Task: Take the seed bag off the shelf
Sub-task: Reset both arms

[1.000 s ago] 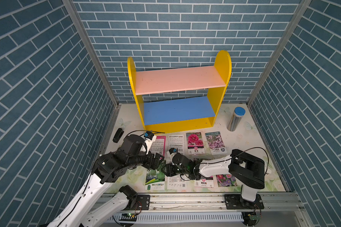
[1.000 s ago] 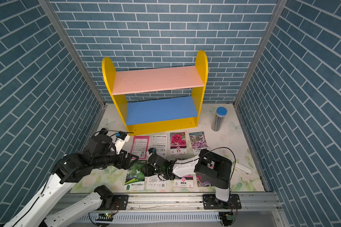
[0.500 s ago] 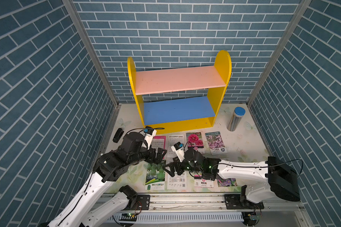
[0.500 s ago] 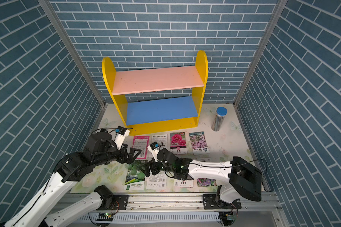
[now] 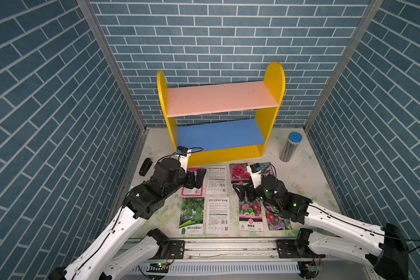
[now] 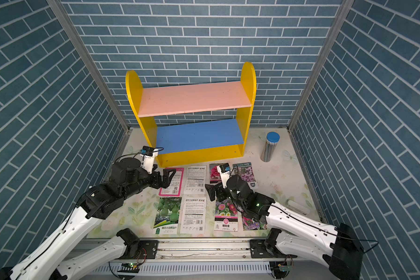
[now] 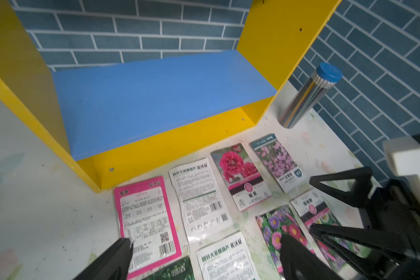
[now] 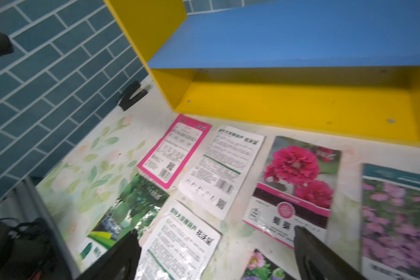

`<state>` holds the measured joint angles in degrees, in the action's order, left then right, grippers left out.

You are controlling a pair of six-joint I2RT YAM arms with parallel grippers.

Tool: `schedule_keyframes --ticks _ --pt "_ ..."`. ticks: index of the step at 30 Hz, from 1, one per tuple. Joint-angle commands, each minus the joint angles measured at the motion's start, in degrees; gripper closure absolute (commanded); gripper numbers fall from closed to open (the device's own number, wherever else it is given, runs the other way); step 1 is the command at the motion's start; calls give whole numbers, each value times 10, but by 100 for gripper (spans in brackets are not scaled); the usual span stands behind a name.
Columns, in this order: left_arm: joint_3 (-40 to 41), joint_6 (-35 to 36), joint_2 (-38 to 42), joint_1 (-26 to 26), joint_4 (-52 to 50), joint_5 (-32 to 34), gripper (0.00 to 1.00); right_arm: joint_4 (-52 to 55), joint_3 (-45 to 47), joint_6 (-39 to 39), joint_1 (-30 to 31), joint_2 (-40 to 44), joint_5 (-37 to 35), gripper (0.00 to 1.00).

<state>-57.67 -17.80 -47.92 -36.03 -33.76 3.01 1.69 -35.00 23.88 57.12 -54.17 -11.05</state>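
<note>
Now left claw, right claw agape, empty; 8 seed bags with Chinese text, barcodes.

The white seed packet lying just in front of the shelf carries a bold Chinese heading that seems to end in 花沃呈, with a barcode and a QR code below. The second white packet, farther from the shelf, bears the same heading. The red-flower packet reads 蜀葵. The pink packet has print too small to read.

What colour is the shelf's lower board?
Blue; the lower board shows best in the left wrist view.
</note>
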Motion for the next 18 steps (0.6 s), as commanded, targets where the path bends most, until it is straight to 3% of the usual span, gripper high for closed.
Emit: schedule_keyframes --ticks 1,8,13,18 --pt "24 -3 5 -2 76 64 0 13 28 -57 -6 46 -106 0" --pt "58 10 -25 -1 133 141 0 -56 83 -125 -65 121 -218 0" --pt "106 14 -38 2 211 234 0 -202 183 -233 -113 191 -256 0" --pt "168 26 -43 25 310 262 0 -313 264 -246 -229 222 -173 0"
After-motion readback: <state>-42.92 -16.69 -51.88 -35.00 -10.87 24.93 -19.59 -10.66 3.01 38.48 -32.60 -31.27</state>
